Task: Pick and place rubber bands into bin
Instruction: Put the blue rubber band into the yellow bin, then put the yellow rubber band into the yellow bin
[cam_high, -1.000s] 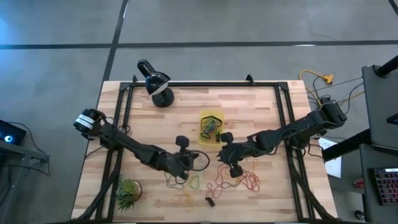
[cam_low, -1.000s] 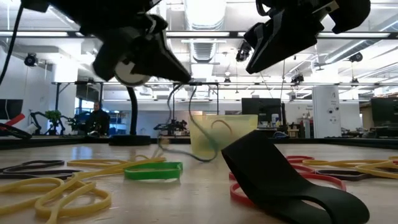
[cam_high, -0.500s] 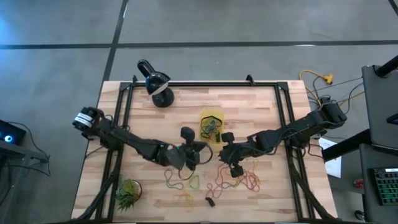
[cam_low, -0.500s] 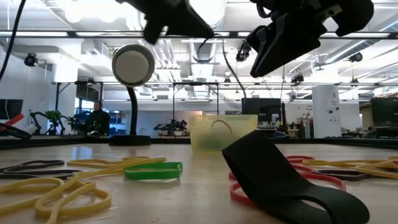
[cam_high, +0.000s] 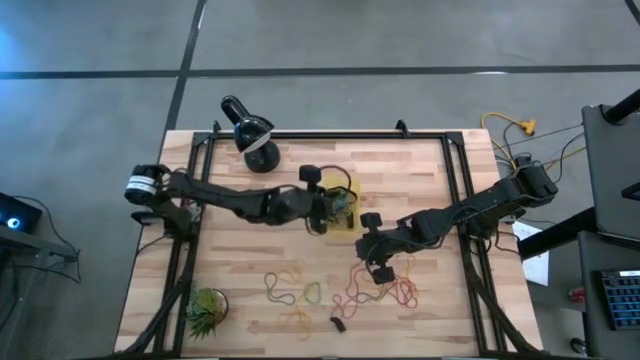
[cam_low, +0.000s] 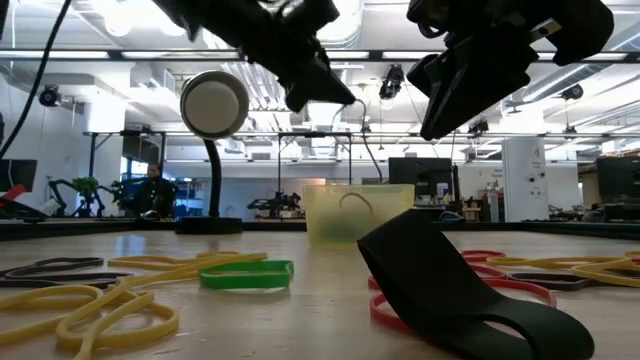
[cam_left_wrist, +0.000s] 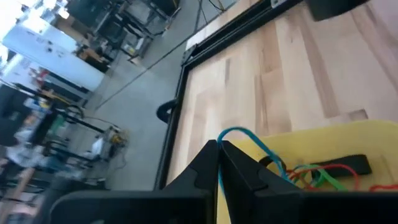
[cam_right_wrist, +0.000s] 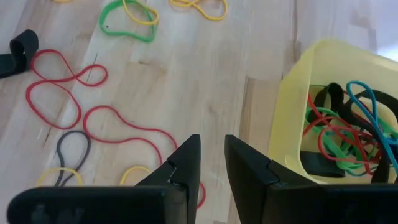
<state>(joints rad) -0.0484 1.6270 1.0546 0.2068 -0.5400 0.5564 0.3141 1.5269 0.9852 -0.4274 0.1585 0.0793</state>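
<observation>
Pale butcher-block wooden table (cam_high: 420, 180), black-framed, seen from above. On its far left corner, a black domed lamp (cam_high: 250, 130); near the front left edge, a small spiky green plant (cam_high: 205, 312). Near mid-table, a shallow bright yellow rectangular plastic bin (cam_high: 344, 189), already holding a tangle of red, green, black and blue loops. Over the bin's left side, the left gripper (cam_left_wrist: 219, 149), fingers pinched shut on a thin blue rubber band (cam_left_wrist: 249, 138) that hangs into the tub. Just in front and right of the bin, above bare wood, the right gripper (cam_right_wrist: 212, 154), jaws a little apart, nothing between them. Scattered along the front: loose thin rubber bands (cam_high: 345, 292) (red, yellow, green, black, orange).
</observation>
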